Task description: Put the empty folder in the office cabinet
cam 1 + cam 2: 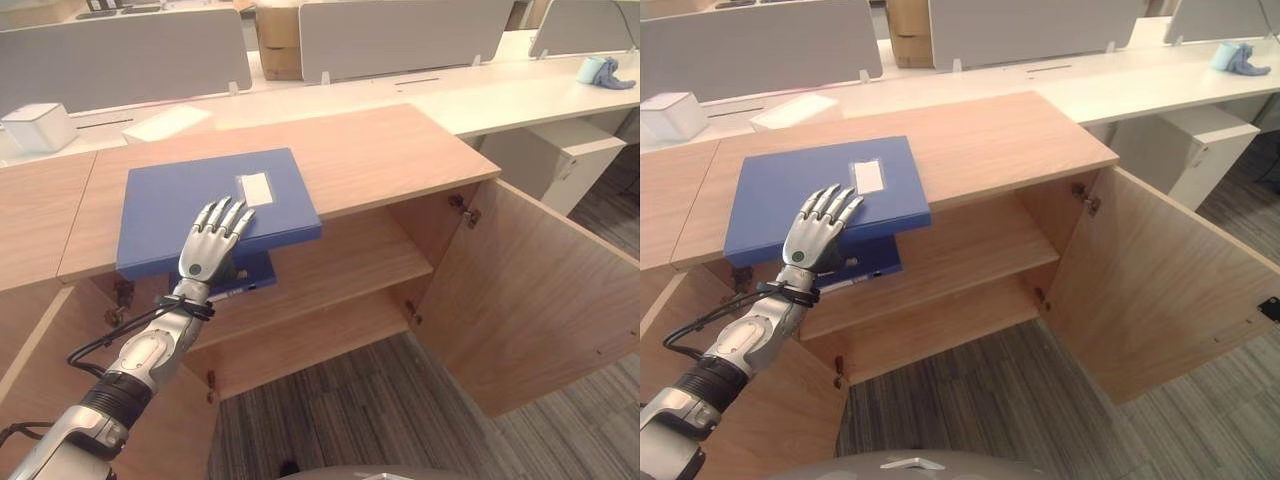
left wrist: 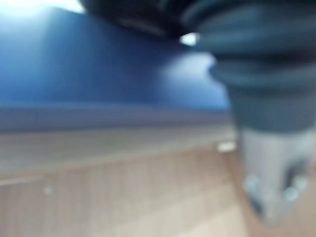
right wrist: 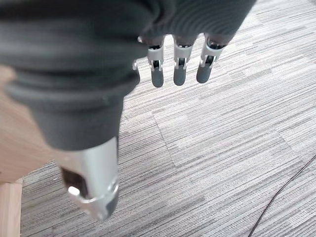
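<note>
Left eye view: left hand [image 1: 212,243], fingers flat, presses blue folder [image 1: 190,205] overhanging cabinet top's [image 1: 380,150] front edge, ready to slide off. Right hand [image 3: 178,64] relaxed, idle over floor.

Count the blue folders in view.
2: one folder lies on the cabinet top under the left hand; another sits on the shelf below, mostly hidden.

The blue folder [image 2: 98,74] is very close. Below it is brown wood [image 2: 123,187]. The left hand [image 2: 266,168] shows at one side.
</note>
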Tool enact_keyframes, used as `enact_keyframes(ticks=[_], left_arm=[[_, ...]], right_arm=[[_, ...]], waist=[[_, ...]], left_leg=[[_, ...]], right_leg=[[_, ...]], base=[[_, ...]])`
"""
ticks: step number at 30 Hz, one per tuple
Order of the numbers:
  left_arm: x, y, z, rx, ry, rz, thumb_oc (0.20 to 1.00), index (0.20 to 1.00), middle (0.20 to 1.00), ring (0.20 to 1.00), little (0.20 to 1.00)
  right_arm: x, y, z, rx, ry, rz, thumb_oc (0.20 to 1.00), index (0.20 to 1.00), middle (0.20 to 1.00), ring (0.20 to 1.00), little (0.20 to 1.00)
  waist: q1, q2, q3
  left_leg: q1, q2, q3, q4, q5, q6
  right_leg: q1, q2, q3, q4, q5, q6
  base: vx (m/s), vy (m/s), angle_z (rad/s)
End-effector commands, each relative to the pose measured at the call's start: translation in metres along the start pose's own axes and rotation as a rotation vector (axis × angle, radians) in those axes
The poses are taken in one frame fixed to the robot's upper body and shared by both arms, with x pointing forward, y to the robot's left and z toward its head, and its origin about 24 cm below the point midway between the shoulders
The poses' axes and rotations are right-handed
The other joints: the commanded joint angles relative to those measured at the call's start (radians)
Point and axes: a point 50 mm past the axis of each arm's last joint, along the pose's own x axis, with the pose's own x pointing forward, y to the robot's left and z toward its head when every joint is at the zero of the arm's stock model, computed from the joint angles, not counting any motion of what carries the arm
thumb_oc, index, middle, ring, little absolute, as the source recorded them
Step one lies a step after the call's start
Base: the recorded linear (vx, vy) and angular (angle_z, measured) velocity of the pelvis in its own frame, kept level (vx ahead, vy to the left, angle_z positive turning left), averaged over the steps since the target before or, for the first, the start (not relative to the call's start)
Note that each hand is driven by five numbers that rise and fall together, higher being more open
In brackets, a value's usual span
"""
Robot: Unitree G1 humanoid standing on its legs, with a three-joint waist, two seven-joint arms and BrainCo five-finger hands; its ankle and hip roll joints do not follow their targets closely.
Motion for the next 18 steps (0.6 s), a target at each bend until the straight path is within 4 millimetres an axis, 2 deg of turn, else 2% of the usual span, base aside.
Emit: enact_keyframes(ticks=[1,2,3,11,18], left_arm=[[0.021,0.027,-0.023,0.019,0.092,0.114,1.000,1.000,1.000,1.000,1.000],[0.021,0.027,-0.021,0.010,0.083,0.112,0.627,0.627,0.627,0.627,0.627],[0.021,0.028,-0.021,0.004,0.081,0.112,0.200,0.200,0.200,0.200,0.200],[0.024,0.028,-0.021,0.030,0.059,0.100,0.200,0.200,0.200,0.200,0.200],[0.031,0.038,-0.026,0.067,0.047,0.117,0.200,0.200,0.200,0.200,0.200]], right_arm=[[0.001,-0.010,0.009,0.026,-0.001,-0.048,1.000,1.000,1.000,1.000,1.000],[0.001,-0.010,0.010,0.030,0.000,-0.049,1.000,1.000,1.000,1.000,1.000],[0.001,-0.010,0.008,0.033,0.005,-0.049,1.000,1.000,1.000,1.000,1.000],[0.001,-0.011,0.009,0.064,0.009,-0.050,1.000,1.000,1.000,1.000,1.000],[0.001,-0.012,0.005,0.071,0.025,-0.049,1.000,1.000,1.000,1.000,1.000]], waist=[[0.011,-0.024,0.008],[0.013,-0.027,0.006],[0.012,-0.028,0.006],[0.009,-0.025,-0.002],[0.006,-0.023,-0.010]], left_leg=[[0.045,0.049,0.019,0.003,-0.137,-0.044],[0.044,0.050,0.018,0.003,-0.137,-0.045],[0.041,0.051,0.019,0.003,-0.127,-0.045],[0.049,0.051,0.020,0.003,-0.137,-0.047],[0.045,0.051,0.024,0.003,-0.124,-0.049]], right_leg=[[-0.015,-0.033,-0.050,0.002,-0.003,0.084],[-0.016,-0.035,-0.051,0.002,-0.002,0.084],[-0.018,-0.035,-0.052,0.002,0.005,0.082],[-0.010,-0.035,-0.054,0.002,0.000,0.086],[-0.015,-0.037,-0.056,0.002,0.011,0.089]], base=[[0.03,0.004,0.00],[0.00,0.000,0.00],[-0.04,0.002,0.00],[-0.01,0.001,0.00],[-0.02,0.001,0.00]])
